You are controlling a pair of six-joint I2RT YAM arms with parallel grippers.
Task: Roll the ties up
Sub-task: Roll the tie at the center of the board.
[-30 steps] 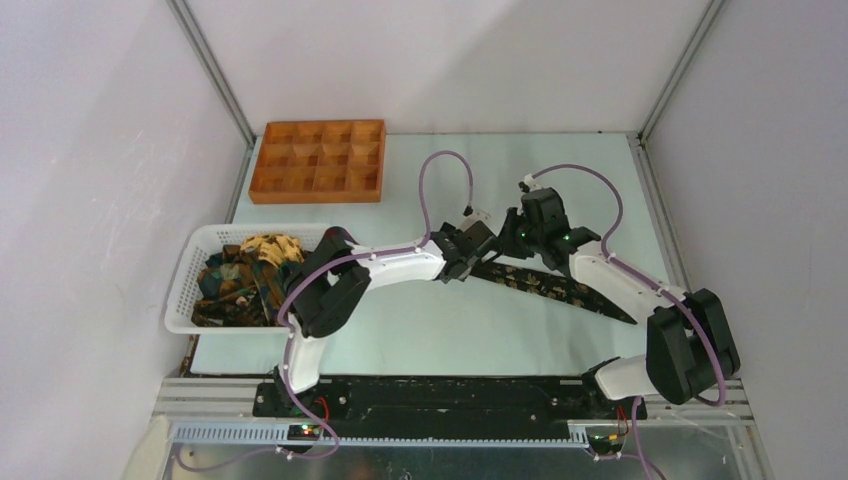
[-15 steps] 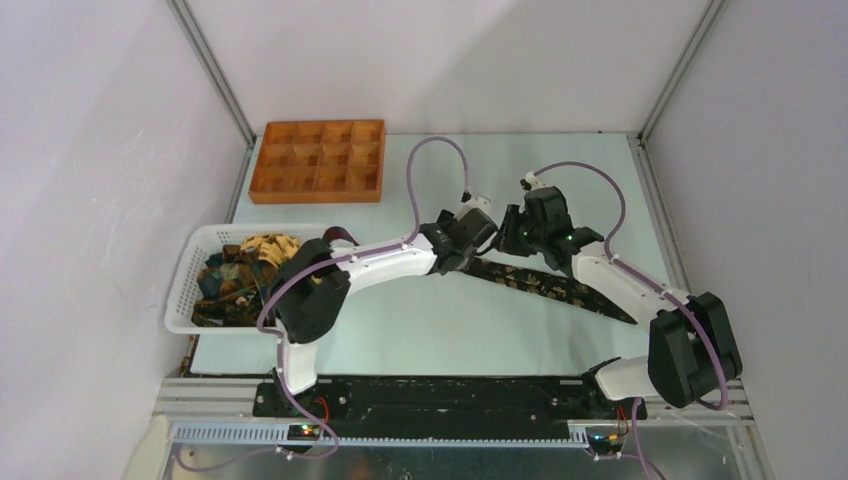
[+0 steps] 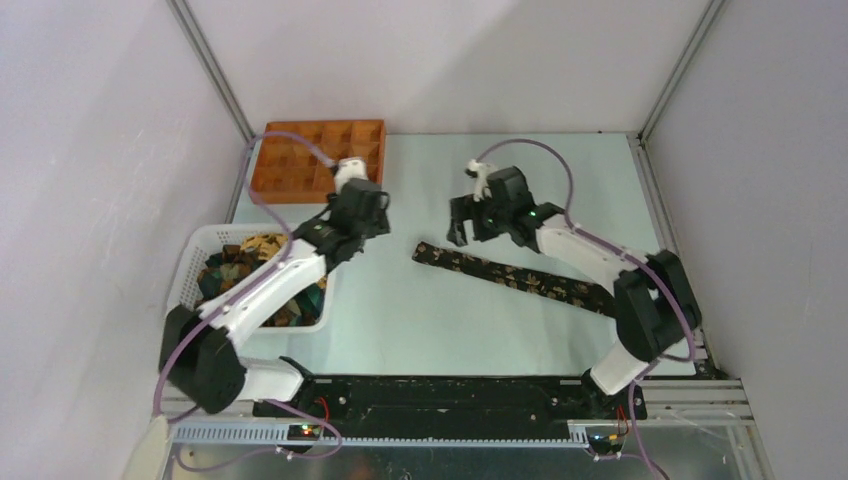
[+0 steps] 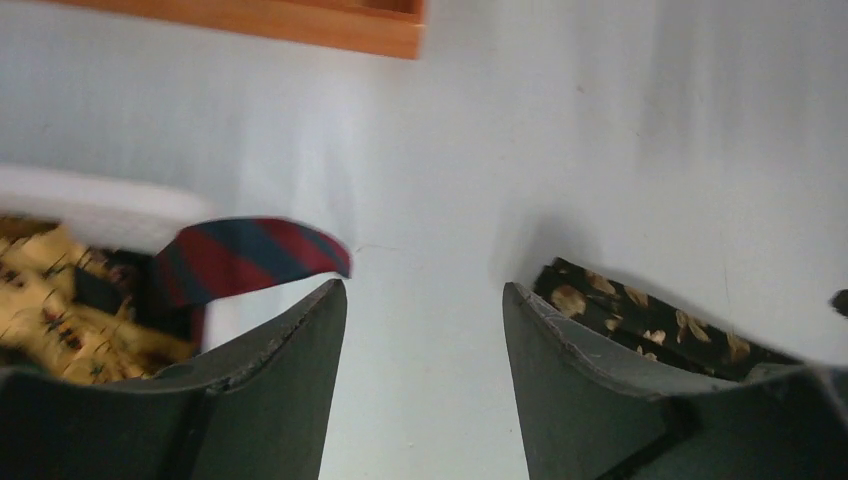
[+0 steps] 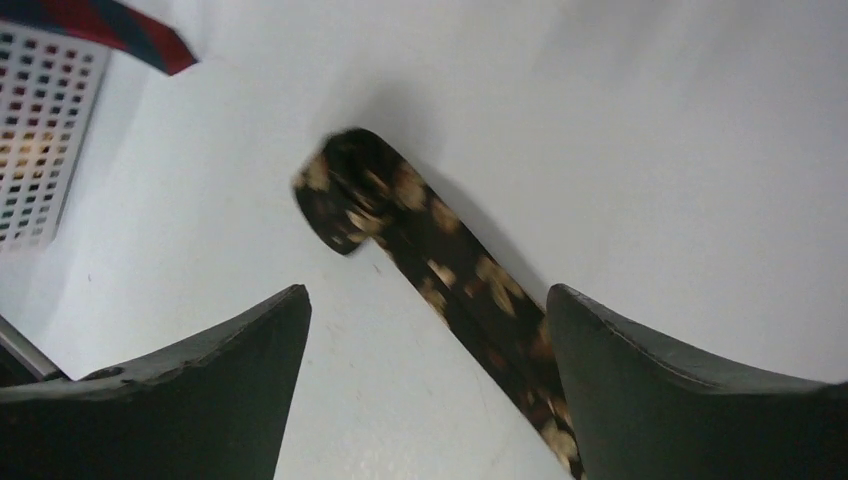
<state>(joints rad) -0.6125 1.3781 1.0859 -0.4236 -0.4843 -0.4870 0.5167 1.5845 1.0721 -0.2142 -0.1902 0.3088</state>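
We find the left gripper (image 4: 424,298) and right gripper (image 5: 428,305) both spread apart, holding nothing; the tie (image 5: 405,218) lies stretched out, one end curled.

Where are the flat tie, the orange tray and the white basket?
flat tie (image 3: 510,275): top view, middle of its strip.
orange tray (image 3: 287,196): top view, its near wall.
white basket (image 3: 183,275): top view, its left wall.

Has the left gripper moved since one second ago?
Yes. The left gripper left the end of the tie and swung leftward and farther from the bases; it now sits near the front right corner of the orange tray.
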